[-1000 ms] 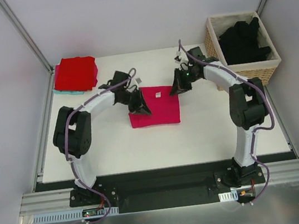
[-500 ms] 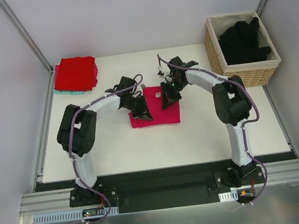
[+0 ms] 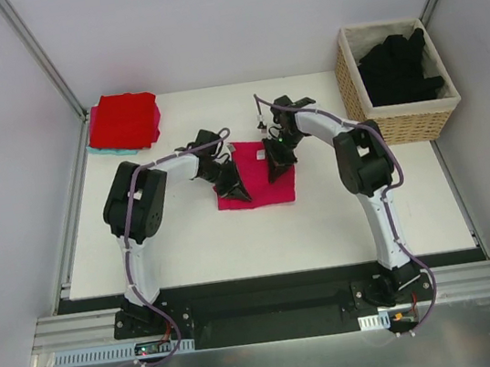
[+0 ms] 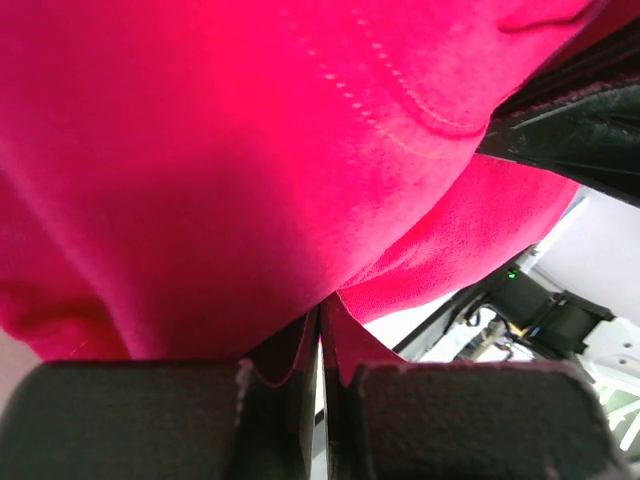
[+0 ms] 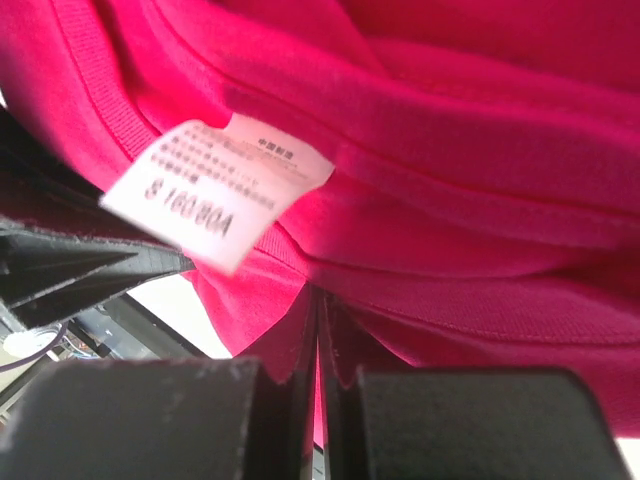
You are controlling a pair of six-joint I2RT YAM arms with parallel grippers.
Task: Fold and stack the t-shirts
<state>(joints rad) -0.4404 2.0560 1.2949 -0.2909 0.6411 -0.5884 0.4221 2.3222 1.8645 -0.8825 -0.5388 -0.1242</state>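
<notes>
T-shirt: magenta, being folded.
Left end effector: clamped on its left edge, to lift.
Right end effector: clamped on cloth beside label.

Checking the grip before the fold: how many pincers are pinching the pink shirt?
2. The left pincer is shut on the pink shirt at its left side; the right pincer is shut near its white label.

Both arms are reaching inward — the left gripper and right gripper are each pinching the pink t-shirt tight.
</notes>
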